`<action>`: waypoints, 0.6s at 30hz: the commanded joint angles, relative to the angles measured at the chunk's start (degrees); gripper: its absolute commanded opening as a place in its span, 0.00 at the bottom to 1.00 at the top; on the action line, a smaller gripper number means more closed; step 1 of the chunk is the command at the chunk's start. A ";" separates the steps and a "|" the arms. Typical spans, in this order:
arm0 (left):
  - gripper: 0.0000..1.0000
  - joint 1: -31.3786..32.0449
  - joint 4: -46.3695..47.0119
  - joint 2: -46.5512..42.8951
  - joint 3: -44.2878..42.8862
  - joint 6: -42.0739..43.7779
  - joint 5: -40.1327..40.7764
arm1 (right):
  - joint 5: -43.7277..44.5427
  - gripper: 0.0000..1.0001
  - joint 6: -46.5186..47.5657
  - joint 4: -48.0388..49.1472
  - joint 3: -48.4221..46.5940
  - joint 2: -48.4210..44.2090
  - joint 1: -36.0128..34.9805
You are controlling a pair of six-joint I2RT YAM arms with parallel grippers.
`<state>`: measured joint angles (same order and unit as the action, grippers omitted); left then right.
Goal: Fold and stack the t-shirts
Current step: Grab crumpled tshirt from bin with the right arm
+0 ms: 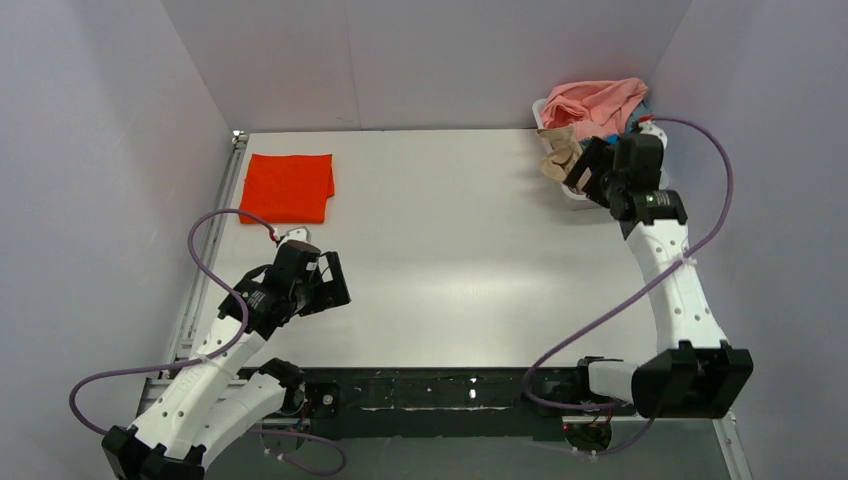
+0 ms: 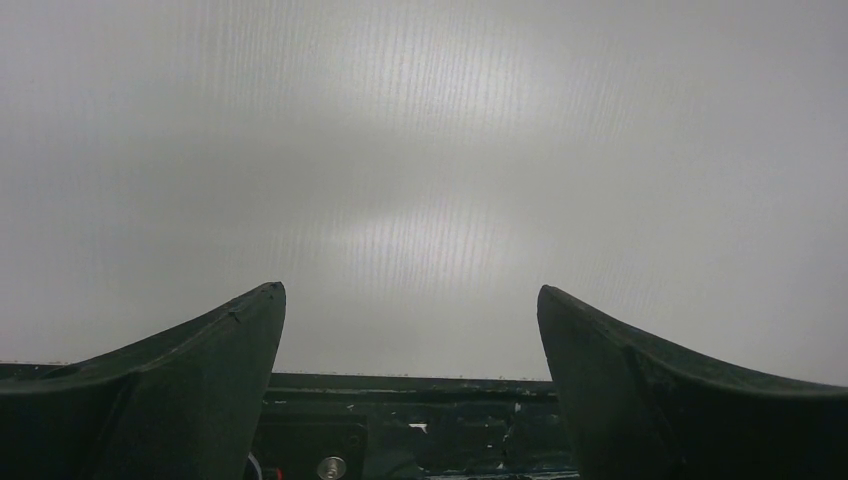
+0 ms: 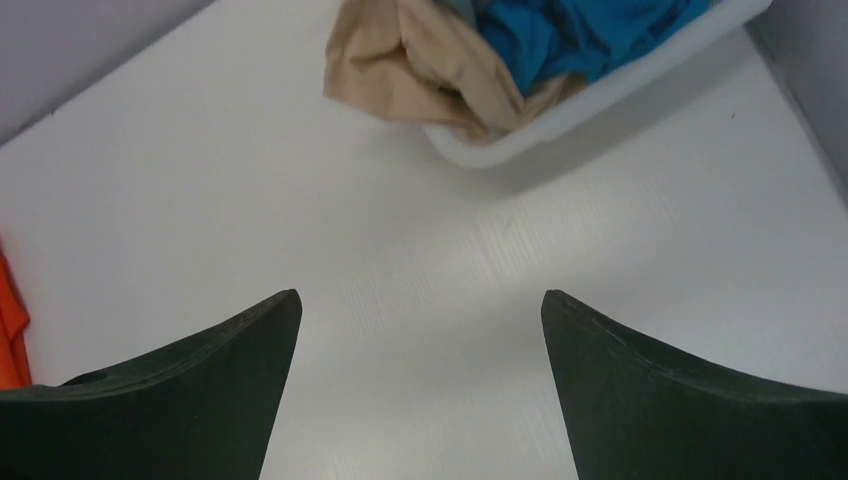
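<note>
An orange-red t-shirt (image 1: 289, 186) lies folded flat at the far left of the table; its edge shows in the right wrist view (image 3: 10, 330). A pink t-shirt (image 1: 597, 102), a tan t-shirt (image 1: 559, 153) and a bright blue t-shirt (image 3: 580, 35) are heaped in the white basket (image 3: 600, 95) at the far right; the tan one (image 3: 420, 70) hangs over the rim. My right gripper (image 1: 588, 172) is open and empty beside the basket's near side; it also shows in the right wrist view (image 3: 420, 300). My left gripper (image 1: 330, 282) is open and empty above the bare table, also in the left wrist view (image 2: 410, 295).
White walls close the table at the back and both sides. A metal rail (image 1: 215, 215) runs along the table's left edge. Purple cables (image 1: 715, 160) loop from each arm. The black base bar (image 1: 440, 390) lies along the near edge.
</note>
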<state>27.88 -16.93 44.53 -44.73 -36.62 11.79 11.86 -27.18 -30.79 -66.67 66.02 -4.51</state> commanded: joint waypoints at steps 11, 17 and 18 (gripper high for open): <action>0.98 0.16 -2.93 1.96 -0.95 1.69 5.03 | -5.30 0.94 12.86 -15.20 -38.00 34.16 13.93; 0.98 0.17 -2.97 4.01 -1.43 2.08 5.30 | -8.19 0.89 7.00 -16.28 -44.29 43.87 19.01; 0.98 0.16 -3.02 4.37 -1.60 2.17 5.23 | -8.99 0.87 6.17 -15.89 -44.85 44.90 19.39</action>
<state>27.88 -16.64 47.55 -44.73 -35.33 14.70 5.58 -17.74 -44.56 -107.33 108.01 12.53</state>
